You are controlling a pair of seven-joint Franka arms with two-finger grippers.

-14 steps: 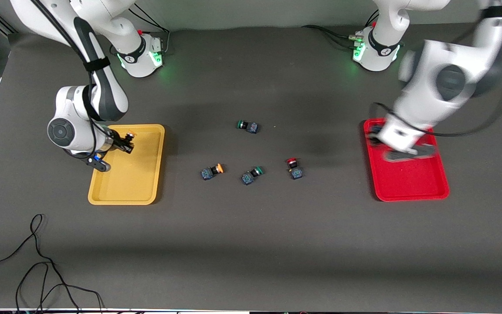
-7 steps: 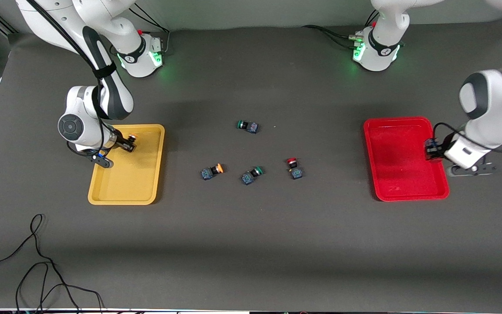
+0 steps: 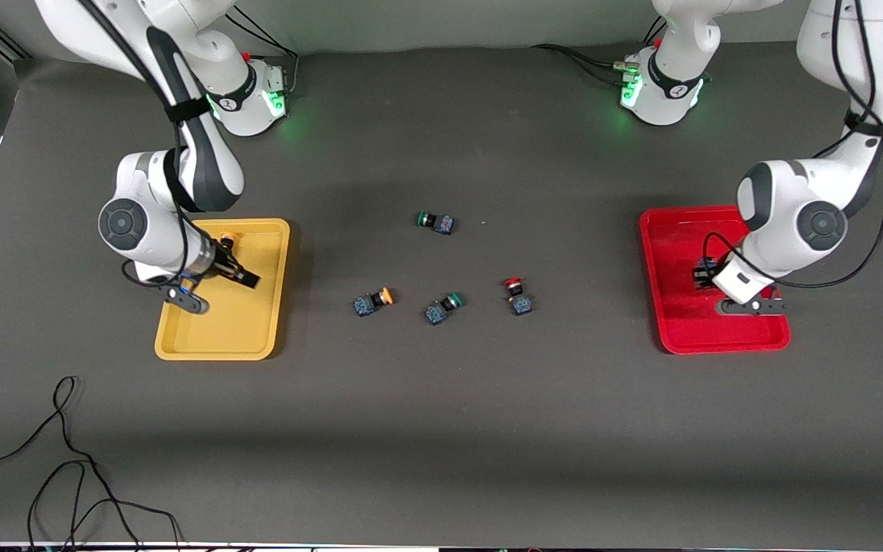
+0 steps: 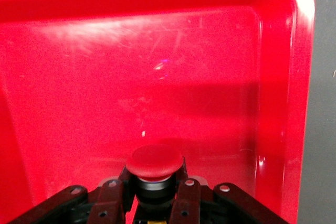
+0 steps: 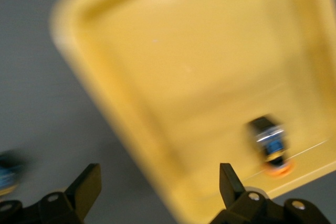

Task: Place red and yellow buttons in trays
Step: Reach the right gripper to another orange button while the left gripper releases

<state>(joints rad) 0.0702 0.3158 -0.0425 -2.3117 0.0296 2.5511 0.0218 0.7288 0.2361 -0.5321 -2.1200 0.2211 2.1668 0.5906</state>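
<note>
My left gripper (image 4: pixel 155 195) is pinched on a red button (image 4: pixel 155 161), which it holds over the red tray (image 3: pixel 679 330). The cap points out past the fingertips, so the button's long axis runs along the fingers. From the left wrist view I cannot tell whether it touches the floor yet. There is bare tray floor all around it, and the raised rim toward the right arm's end of the table is the closest edge, so I judge that simply letting go would land it inside. My right gripper (image 3: pixel 218 289) hovers over the yellow tray (image 3: pixel 211 349) with its fingers spread wide and nothing between them. One yellow button (image 3: pixel 227 241) lies on its side in that tray, close to the rim farthest from the front camera and apart from the fingers. Out on the bare table, a loose yellow button (image 3: pixel 374 301) lies with its cap turned toward the left arm's end. It sits closer to the right arm. A loose red button (image 3: pixel 516 295) lies closer to the left arm, with its cap farther from the front camera than its base. Between these two lies one green button (image 3: pixel 444 307), just beside neither but near both (worth a careful approach). Another green button (image 3: pixel 438 222) lies farther from the front camera, well apart.
</note>
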